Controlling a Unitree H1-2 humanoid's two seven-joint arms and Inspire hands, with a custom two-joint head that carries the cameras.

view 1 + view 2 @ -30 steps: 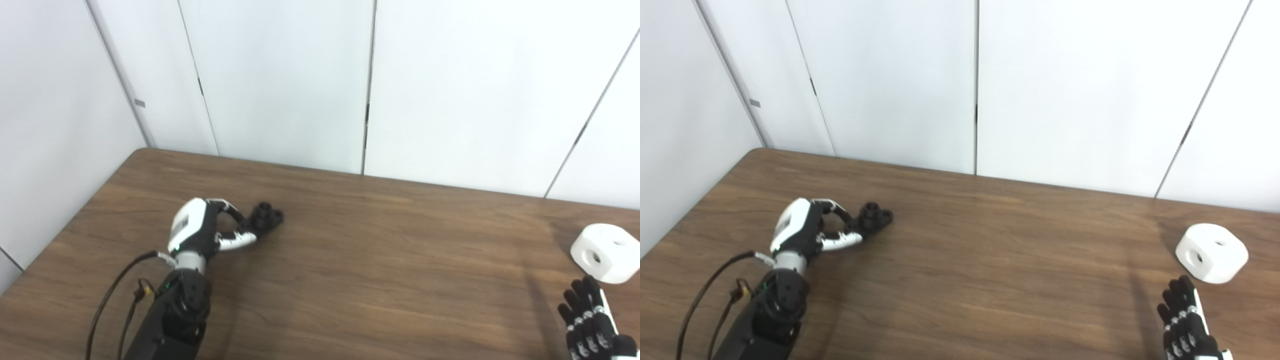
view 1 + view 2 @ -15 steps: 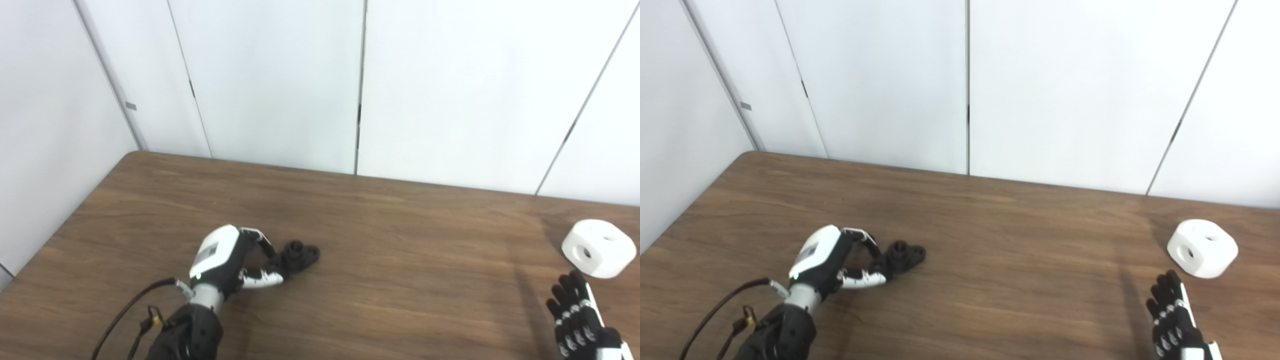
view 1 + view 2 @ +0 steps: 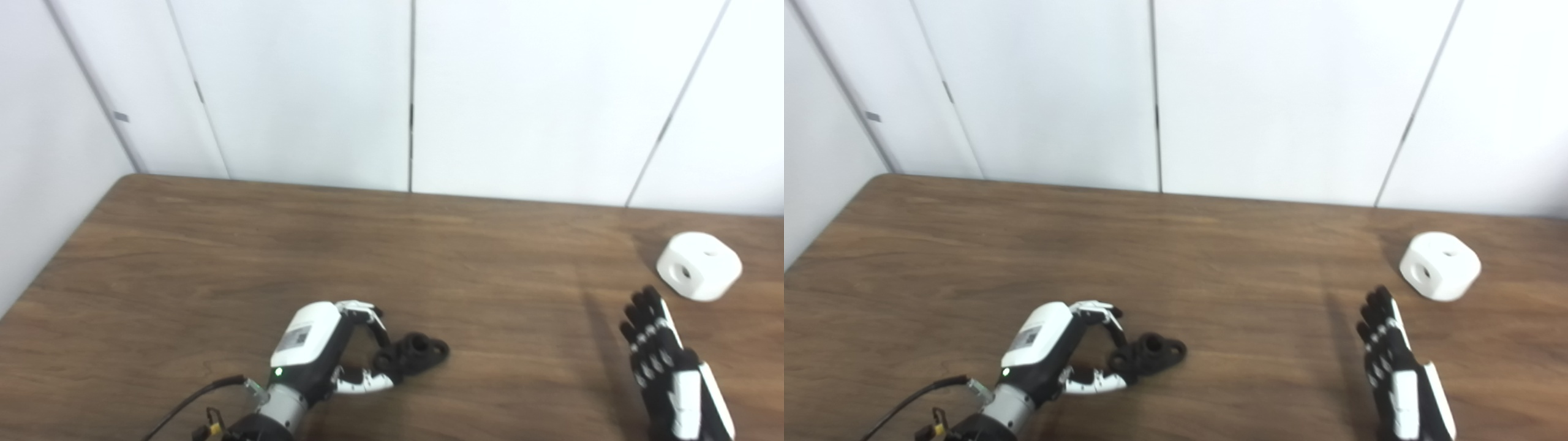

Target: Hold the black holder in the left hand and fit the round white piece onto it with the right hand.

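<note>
Nearest you, your left hand (image 3: pixel 318 352) is curled on the black holder (image 3: pixel 416 354), pinching its near end low over the table (image 3: pixel 245 257), presumably to steady it for fitting; the contact itself is hard to make out. Your right hand (image 3: pixel 670 373) is flat, fingers apart, empty, its wrist cut off; the round white piece (image 3: pixel 698 266) lies beyond it, untouched.

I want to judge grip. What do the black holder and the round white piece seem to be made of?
Black holder: apparently hard plastic, matte, with moulded round sockets and no glare. Round white piece: likely plastic too, smooth satin white, with clean holes and rounded edges. Neither material is certain.
</note>
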